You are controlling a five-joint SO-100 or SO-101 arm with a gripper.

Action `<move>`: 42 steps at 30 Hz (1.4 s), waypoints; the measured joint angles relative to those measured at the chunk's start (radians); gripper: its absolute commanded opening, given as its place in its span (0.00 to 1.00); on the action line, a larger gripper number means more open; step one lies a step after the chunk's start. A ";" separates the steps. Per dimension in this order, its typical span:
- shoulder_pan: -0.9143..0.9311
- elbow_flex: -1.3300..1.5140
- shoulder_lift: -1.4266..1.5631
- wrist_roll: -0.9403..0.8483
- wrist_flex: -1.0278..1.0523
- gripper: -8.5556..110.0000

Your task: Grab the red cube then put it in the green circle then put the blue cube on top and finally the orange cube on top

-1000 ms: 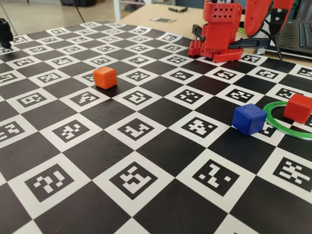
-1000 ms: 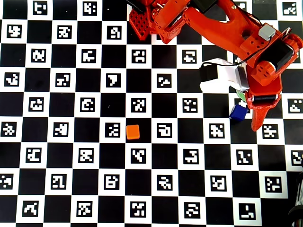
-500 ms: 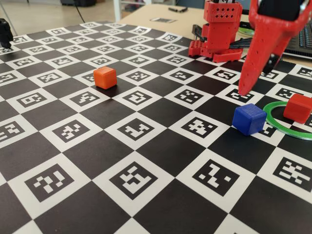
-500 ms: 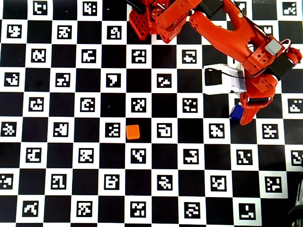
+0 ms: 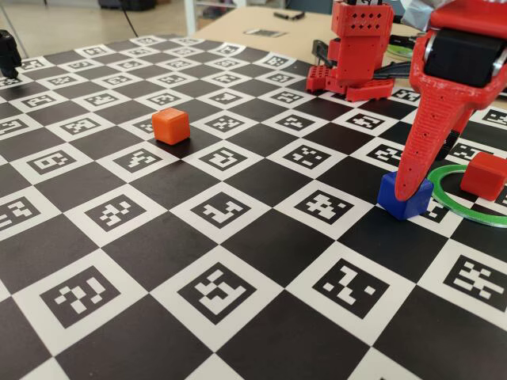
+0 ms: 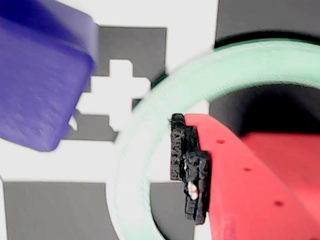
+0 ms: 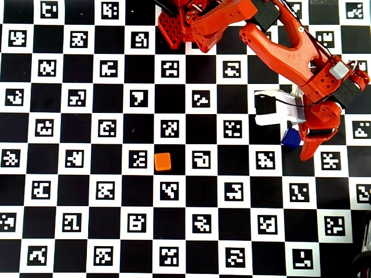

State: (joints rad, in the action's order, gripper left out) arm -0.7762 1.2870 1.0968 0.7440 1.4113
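The blue cube [image 5: 420, 201] [image 7: 290, 138] [image 6: 35, 70] rests on the checkered mat just left of the green circle [image 5: 463, 210] [image 6: 140, 150]. The red cube [image 5: 483, 175] sits inside that ring. Far off to the left in the fixed view, the orange cube [image 5: 171, 125] [image 7: 163, 161] stands alone. My gripper [image 5: 410, 188] [image 7: 302, 148] is lowered over the blue cube and open, one red finger's tip level with the cube's near side. In the wrist view only one black finger pad [image 6: 189, 170] shows, over the ring and apart from the cube. From overhead the arm hides the ring and the red cube.
The arm's red base [image 5: 360, 47] [image 7: 185, 23] stands at the mat's far edge. A small black object [image 5: 8, 51] sits at the far left edge. The mat [image 5: 222, 293] of black squares and white marker squares stretches wide to the left and front.
The gripper has come down from high above the ring to the blue cube. None of the three cubes has moved.
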 measured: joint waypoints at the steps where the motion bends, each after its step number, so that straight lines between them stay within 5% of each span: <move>1: 0.003 0.000 -0.009 0.000 -0.005 0.47; 18: 0.034 0.000 -0.064 0.040 -0.064 0.45; 42: 0.034 0.000 -0.100 0.391 -0.104 0.44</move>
State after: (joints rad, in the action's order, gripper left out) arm -0.7424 1.2870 0.9971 1.1351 1.3070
